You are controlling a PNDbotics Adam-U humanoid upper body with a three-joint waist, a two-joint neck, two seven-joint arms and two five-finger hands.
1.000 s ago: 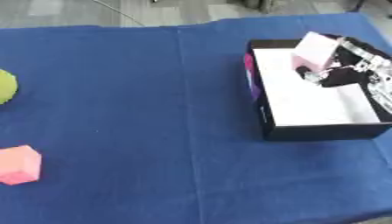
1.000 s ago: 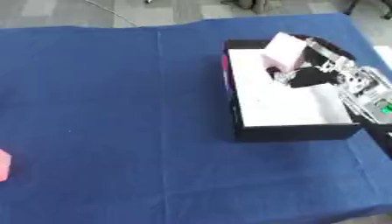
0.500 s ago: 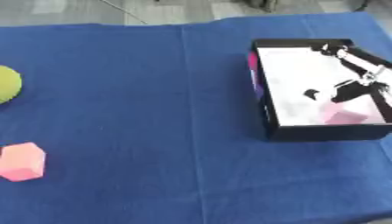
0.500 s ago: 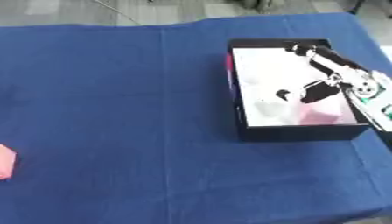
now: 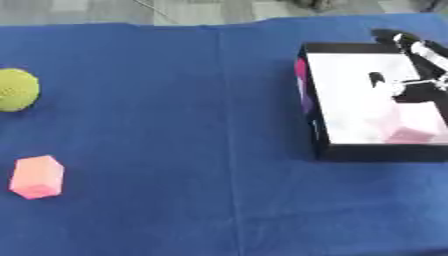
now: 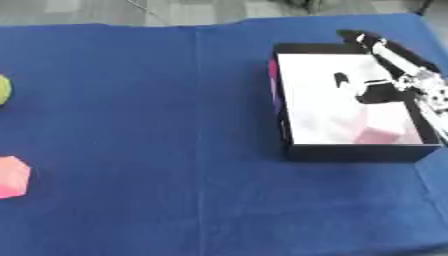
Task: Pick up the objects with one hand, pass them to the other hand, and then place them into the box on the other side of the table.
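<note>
Right hand (image 6: 398, 82) over the box (image 6: 284, 135), fingers spread, empty; pale pink block (image 6: 381, 131) lies just below it, likely light foam, best pinched across flat faces.

A blue cloth (image 5: 175, 100) is spread over the table (one crease runs down it), and grey floor (image 5: 87, 10) is seen beyond.

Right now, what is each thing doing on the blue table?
box: open on top, at the right side.
pale pink block: lying inside the box, near corner.
right hand: open above the box, holding nothing.
pink block: on the cloth, left.
green ball: on the cloth, left edge.
</note>
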